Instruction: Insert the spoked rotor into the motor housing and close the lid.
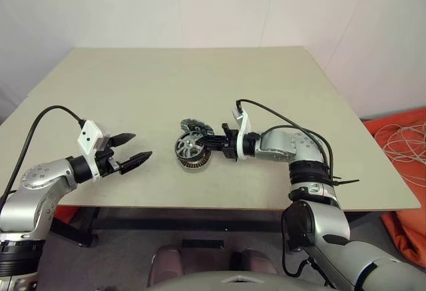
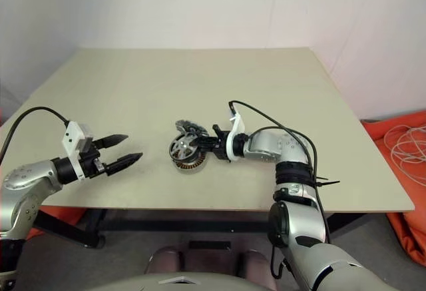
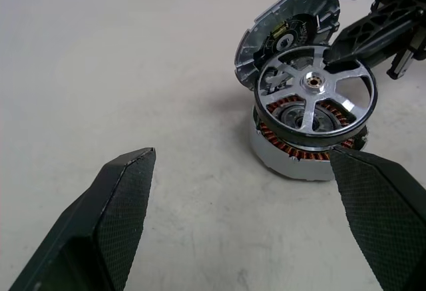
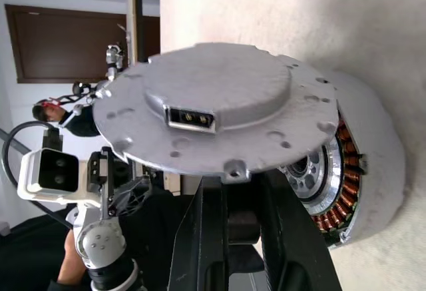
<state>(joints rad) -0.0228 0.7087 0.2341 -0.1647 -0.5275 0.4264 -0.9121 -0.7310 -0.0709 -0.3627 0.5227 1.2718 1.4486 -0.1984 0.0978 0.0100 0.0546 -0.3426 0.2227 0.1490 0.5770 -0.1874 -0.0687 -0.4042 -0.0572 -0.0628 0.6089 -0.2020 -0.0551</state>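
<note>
The left end effector [image 1: 136,148] sits nearest the camera, its two black fingers spread wide and empty, pointing toward the motor housing [image 1: 194,163] from well to the left of it, above the bench's near edge.

The right end effector [image 1: 212,141] comes at the motor housing from the right and is clenched on the rim of the spoked rotor [image 3: 315,95]. The rotor hangs tilted just above the housing's copper windings, its near edge low over the cup and not yet seated. The lid [image 3: 287,34] stands on edge just behind the housing, leaning against it, dark segmented face toward the rotor and plain grey back toward the right wrist camera.

This looks like the insertion step, nearly at its end. The next move calls for levelling the rotor, centring its hub over the housing's silver centre, lowering it and letting go; the lid remains for afterwards.

The bench [image 1: 166,84] is a plain beige top. Behind the housing rise white walls; an orange cloth with pale cord [image 1: 403,148] lies on the floor far to its right.
</note>
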